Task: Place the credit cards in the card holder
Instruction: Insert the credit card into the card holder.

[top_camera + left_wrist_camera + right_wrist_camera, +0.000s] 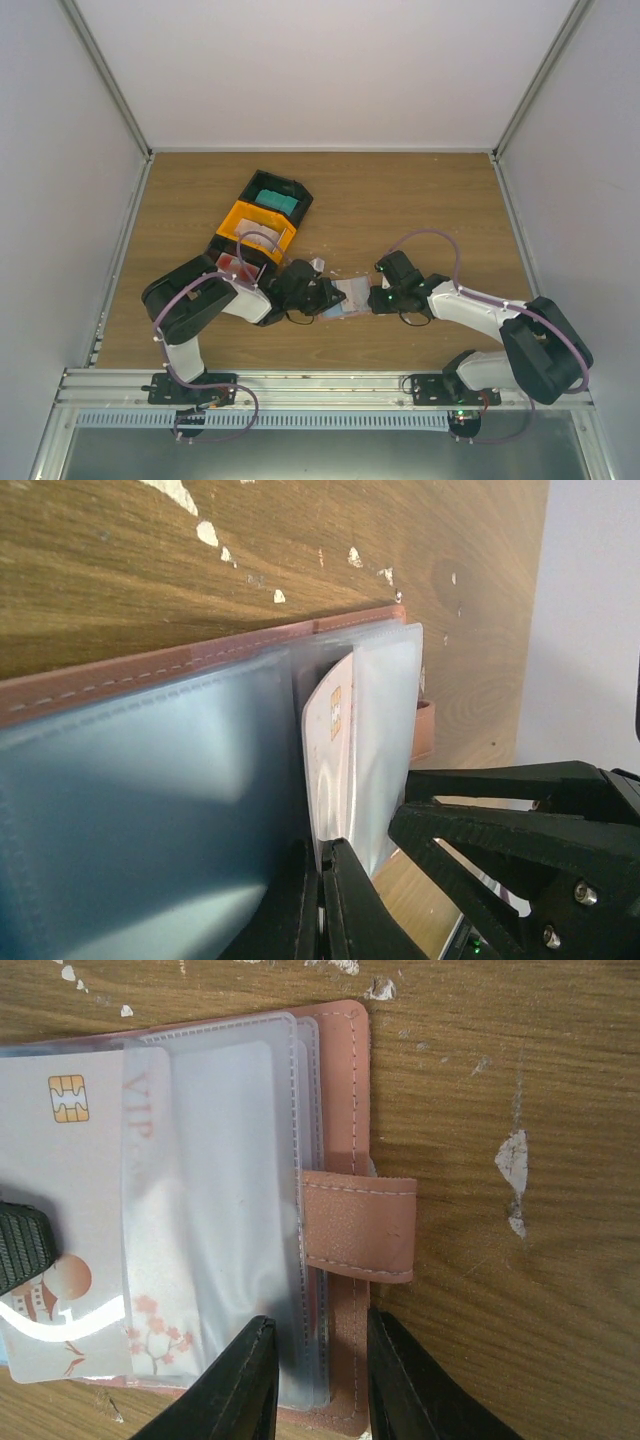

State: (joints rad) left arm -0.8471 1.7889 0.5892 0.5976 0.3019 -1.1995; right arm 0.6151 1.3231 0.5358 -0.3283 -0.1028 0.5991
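1. From their bases at the tabletop's near edge, we see the left arm [200, 305] and the right arm [500, 320] fold inward, elbows out. Their wrists meet just past the middle of that edge.
2. Between them the card holder [340, 1110] lies open and flat on the wood. Its spread runs left to right, with its strap [360, 1225] on the right arm's side.
3. A pale credit card [70, 1190] sits partly inside a clear sleeve [230, 1160], chip side up. Its long axis lies parallel to the holder's strap edge.
4. The left gripper [322, 860] has its fingers pressed together on the card's outer edge.
5. The right gripper [320, 1322] straddles the holder's strap-side edge, one finger on each side.
6. Farther back and left we find an orange bin [250, 215]. A black bin [262, 180] lies beyond it, holding something teal.
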